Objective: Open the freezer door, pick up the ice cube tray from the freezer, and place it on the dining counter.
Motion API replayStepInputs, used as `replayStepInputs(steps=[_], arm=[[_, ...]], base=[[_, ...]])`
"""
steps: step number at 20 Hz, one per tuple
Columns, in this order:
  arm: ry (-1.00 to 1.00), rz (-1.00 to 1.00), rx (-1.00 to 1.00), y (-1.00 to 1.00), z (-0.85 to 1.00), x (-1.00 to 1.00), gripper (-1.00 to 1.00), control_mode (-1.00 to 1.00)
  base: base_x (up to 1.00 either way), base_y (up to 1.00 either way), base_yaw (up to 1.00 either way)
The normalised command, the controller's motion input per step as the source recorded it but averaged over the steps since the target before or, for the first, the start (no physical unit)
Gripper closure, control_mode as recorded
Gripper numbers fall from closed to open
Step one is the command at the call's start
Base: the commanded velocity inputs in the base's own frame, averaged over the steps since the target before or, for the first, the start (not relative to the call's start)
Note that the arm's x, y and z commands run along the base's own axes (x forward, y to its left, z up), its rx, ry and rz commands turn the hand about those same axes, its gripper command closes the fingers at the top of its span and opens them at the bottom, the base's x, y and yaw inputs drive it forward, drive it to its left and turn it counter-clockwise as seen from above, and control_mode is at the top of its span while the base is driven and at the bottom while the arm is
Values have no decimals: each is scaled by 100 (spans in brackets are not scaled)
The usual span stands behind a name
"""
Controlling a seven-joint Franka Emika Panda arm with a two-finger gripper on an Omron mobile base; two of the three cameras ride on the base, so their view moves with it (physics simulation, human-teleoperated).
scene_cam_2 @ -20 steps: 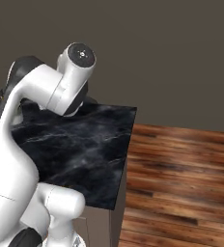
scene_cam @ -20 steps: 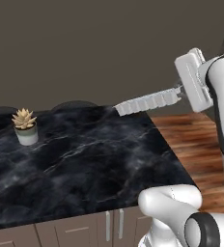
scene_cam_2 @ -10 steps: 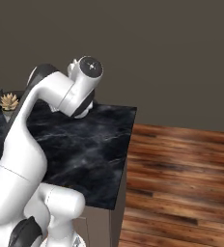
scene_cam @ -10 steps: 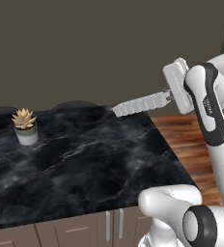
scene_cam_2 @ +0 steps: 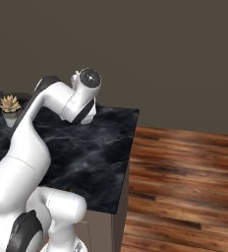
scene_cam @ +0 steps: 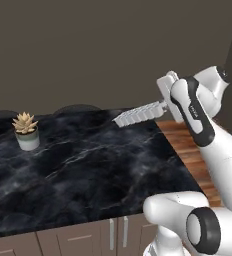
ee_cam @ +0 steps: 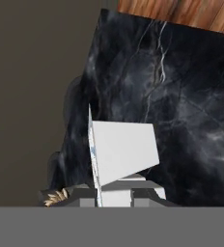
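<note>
A small succulent (scene_cam: 25,123) with pale, spiky tan leaves sits upright in a short round grey-green pot (scene_cam: 28,141); in the right base view the same plant (scene_cam_2: 9,104) shows at the far left edge. Just behind the succulent, and off to its right, low rounded dark shapes (scene_cam: 78,108) rise against a plain dull brown-grey wall (scene_cam: 88,50); what they are cannot be told. Well away from the succulent, on its right, a floor of reddish-brown wooden planks (scene_cam_2: 185,182) with darker grain streaks runs up to the foot of that wall.
</note>
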Motion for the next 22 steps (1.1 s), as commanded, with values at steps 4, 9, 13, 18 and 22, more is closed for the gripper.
replayStepInputs(steps=[4, 9, 13, 18, 22], arm=[[0, -2, -4, 38, -22, 51, 100, -100], [0, -2, 0, 56, -12, 50, 100, -100], [5, -2, 0, 56, -1, 47, 100, -100], [12, 0, 0, 31, -1, 36, 100, -100], [17, 0, 0, 8, -1, 18, 100, -100]], base=[[0, 0, 0], [0, 0, 0], [0, 0, 0], [0, 0, 0], [0, 0, 0]])
